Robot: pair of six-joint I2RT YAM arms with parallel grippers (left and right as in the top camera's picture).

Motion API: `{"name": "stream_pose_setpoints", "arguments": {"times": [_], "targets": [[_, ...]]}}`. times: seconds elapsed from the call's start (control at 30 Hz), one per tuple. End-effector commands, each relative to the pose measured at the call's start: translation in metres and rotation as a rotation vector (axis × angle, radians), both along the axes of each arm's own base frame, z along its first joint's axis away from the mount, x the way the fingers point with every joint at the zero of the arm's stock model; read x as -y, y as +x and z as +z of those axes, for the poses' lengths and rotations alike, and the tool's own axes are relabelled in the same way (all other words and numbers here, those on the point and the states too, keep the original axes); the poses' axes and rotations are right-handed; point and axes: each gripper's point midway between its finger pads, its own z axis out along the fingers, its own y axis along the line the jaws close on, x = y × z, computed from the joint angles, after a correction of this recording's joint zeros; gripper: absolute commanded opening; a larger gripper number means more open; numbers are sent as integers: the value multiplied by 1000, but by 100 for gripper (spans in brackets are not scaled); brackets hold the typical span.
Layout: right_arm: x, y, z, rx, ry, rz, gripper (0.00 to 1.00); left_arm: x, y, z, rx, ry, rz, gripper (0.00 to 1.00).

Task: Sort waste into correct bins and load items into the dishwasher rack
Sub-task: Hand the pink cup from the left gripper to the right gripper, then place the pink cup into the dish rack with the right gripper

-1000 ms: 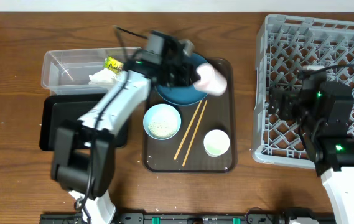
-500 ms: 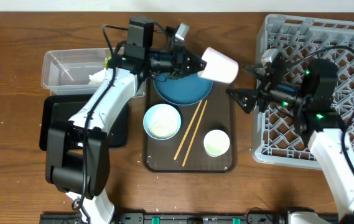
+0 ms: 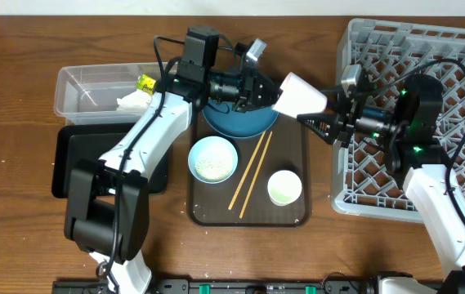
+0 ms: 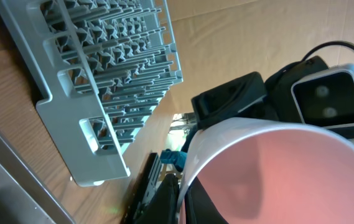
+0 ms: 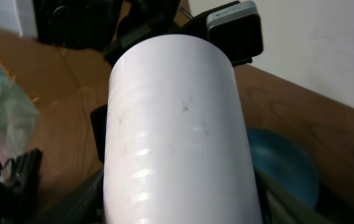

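Observation:
My left gripper is shut on the rim of a small white cup and holds it on its side in the air over the brown tray's far right corner. In the left wrist view the fingers pinch the cup's wall. My right gripper is open, with a finger on each side of the cup's base. The cup fills the right wrist view between those fingers. The blue plate, the white bowl with rice, the second cup and the chopsticks lie on the tray.
The brown serving tray sits mid-table. The grey rack stands at the right and also shows in the left wrist view. The clear tub holds tissue and the wrapper. The black tray lies in front of the tub.
My left gripper has lifted the cup off the plate and carried it right. My right gripper has swung left from the rack, and its fingers now flank the cup.

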Motion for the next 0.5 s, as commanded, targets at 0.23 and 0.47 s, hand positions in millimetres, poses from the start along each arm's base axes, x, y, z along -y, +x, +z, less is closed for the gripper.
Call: {"name": "stream_pose_setpoints", "arguments": {"times": [0.23,0.47], "targets": [[2,4,-9,-89,-16,-46,26,-1,12,-9,127,74,66,47],[53,38,-44,-221,-184,-435,1,-68,38,-99,158,645,328,56]]}}
